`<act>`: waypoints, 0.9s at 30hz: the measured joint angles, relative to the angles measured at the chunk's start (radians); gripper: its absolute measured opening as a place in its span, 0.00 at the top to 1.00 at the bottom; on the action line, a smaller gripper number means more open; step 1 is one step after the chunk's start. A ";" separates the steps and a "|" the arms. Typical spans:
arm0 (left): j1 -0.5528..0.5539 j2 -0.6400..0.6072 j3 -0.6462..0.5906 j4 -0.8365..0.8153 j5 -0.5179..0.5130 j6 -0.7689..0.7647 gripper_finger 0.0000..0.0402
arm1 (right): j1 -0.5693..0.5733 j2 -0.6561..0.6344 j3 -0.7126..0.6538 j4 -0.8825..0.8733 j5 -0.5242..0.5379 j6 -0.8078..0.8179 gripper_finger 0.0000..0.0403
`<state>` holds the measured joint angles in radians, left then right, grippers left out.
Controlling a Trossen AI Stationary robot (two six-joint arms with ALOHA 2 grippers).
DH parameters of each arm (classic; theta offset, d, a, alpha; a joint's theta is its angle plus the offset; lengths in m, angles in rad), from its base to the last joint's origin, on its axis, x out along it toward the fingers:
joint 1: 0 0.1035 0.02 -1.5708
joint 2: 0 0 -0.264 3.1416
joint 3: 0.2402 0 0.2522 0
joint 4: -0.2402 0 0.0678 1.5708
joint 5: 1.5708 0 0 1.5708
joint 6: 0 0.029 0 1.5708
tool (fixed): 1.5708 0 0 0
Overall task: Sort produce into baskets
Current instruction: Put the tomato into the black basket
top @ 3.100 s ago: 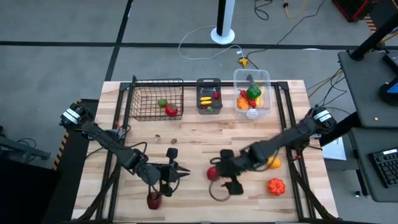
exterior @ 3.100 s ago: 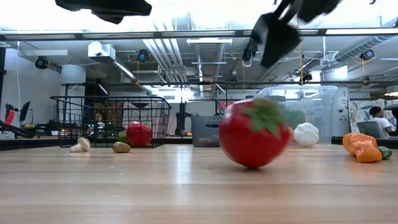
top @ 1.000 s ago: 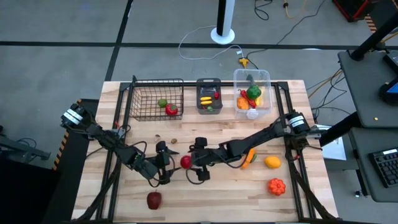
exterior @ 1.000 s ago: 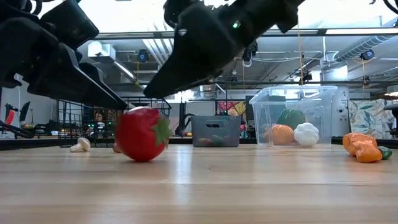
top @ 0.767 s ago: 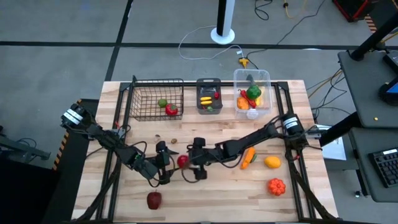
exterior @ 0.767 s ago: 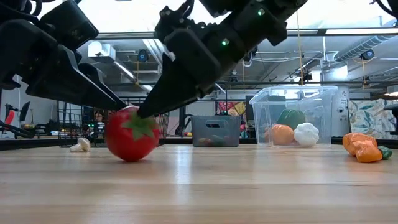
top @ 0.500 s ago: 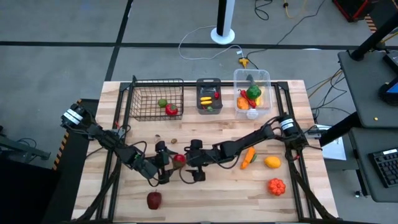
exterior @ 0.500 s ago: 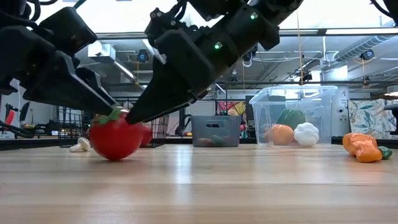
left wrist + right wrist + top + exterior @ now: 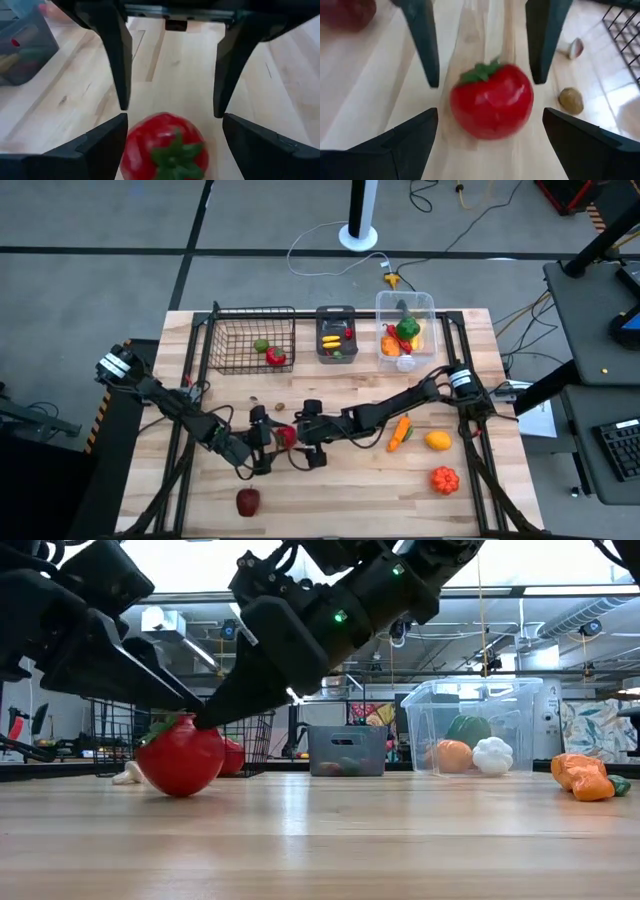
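A: Where did the tomato [image 9: 285, 435] lie on the bench [image 9: 330, 490]?

B: Between both grippers, each spread apart: left gripper [image 9: 263, 442], right gripper [image 9: 300, 434]. Only one should have closed squarely, then carried it toward the wire basket [image 9: 250, 340].

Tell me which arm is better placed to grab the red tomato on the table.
Probably left. The tomato sits between both open grippers, but the left gripper is on the wire basket side; the right gripper reaches far across.

glossy tomato [image 9: 492, 100], pale wood table [image 9: 400, 840]
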<state>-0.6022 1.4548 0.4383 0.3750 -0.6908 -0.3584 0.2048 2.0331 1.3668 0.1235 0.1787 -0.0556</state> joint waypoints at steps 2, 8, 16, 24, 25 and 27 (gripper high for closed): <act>0.000 -0.005 0.004 -0.024 -0.002 0.009 0.24 | -0.001 0.000 0.001 0.018 0.001 0.002 0.13; -0.011 -0.039 0.006 -0.053 -0.034 0.010 0.24 | -0.002 0.000 -0.005 0.085 0.005 0.038 0.13; -0.056 -0.166 0.023 -0.373 -0.061 -0.117 0.24 | -0.003 0.054 -0.026 0.283 0.102 0.115 0.13; -0.082 -0.155 0.011 -0.422 -0.051 -0.231 0.24 | -0.003 0.108 -0.015 0.359 0.157 0.127 0.13; -0.083 -0.147 0.009 -0.421 -0.050 -0.242 0.24 | -0.003 0.105 -0.014 0.357 0.155 0.138 0.13; -0.084 -0.131 0.002 -0.419 -0.050 -0.261 0.24 | -0.002 0.100 -0.014 0.346 0.154 0.153 0.13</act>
<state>-0.6857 1.3234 0.4406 -0.0445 -0.7408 -0.6189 0.2024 2.1328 1.3529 0.4694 0.3330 0.0978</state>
